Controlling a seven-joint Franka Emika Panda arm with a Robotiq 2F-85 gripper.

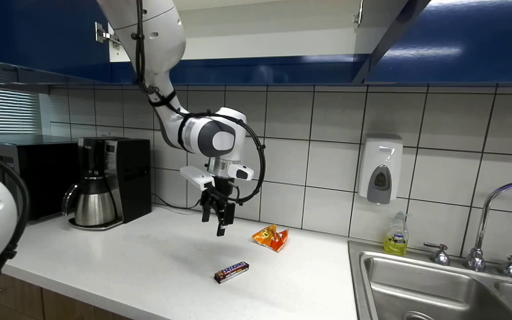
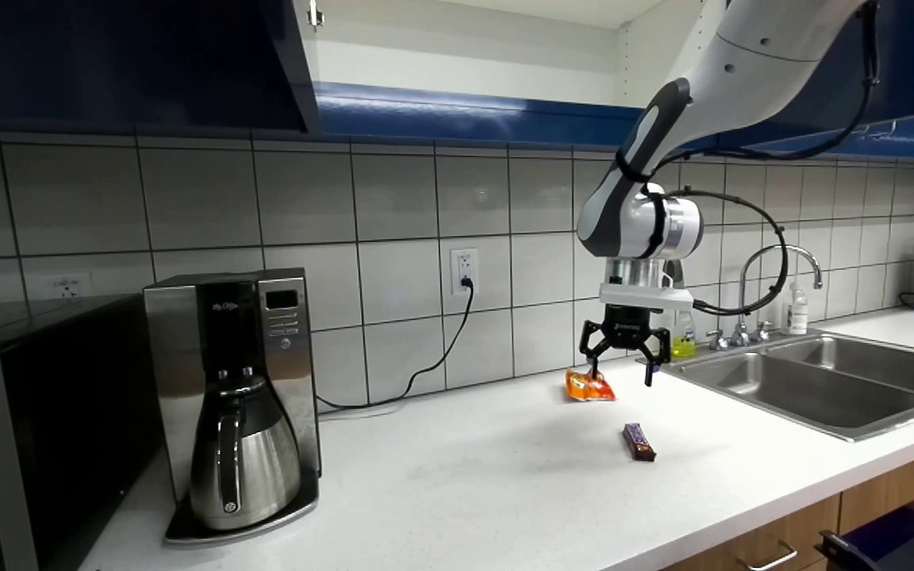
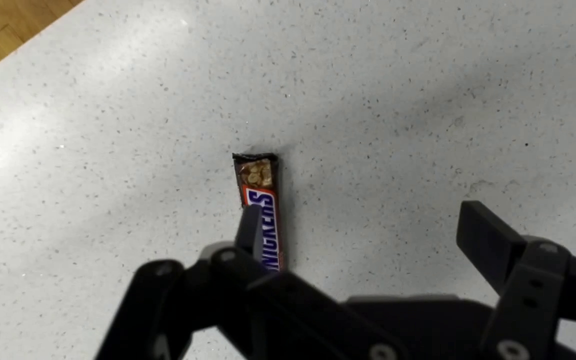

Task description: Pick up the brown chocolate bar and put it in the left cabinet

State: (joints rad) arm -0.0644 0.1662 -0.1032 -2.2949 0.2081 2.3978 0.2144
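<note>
"what held what?"

"the left cabinet (image 2: 465,44) stood open, white inner walls showing above its blue edge. a metal carafe (image 2: 270,468) sat in the coffee maker (image 2: 231,325), and a clear soap bottle (image 1: 397,235) at the back of the sink (image 1: 358,272) held yellow liquid (image 1: 396,245)."

"and the counts?"

"one brown chocolate bar (image 1: 231,272) lay on the white counter (image 1: 127,253), and one orange snack packet (image 1: 271,238) lay farther back, near the tiled wall (image 1: 287,164). there was one coffee maker. the sink had two basins (image 1: 416,282), and two handles (image 1: 439,255) flanked its faucet (image 1: 476,260)."

"did the gripper (image 2: 622,378) have the bar?"

"it was released: it hung above the counter, its two fingers (image 3: 488,245) spread wide, a broad gap between them. in the wrist view a finger (image 3: 249,232) covered part of the bar, but both exterior views showed the bar lower down, on the counter, apart from the fingertips."
</note>
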